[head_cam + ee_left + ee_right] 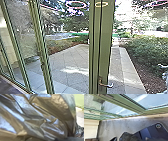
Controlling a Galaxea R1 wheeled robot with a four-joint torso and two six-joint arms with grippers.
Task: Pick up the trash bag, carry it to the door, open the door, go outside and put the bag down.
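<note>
Handle on door; paving beyond, bushes right.

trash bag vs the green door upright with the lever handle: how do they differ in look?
Surface: the trash bag is crumpled and creased all over; the green door upright is flat-faced.
Edges: the bag's folds run every which way; the upright's edges run long and straight.
Colour: the bag mixes brownish tones with bright bluish-white glints; the upright is mostly one green.
</note>
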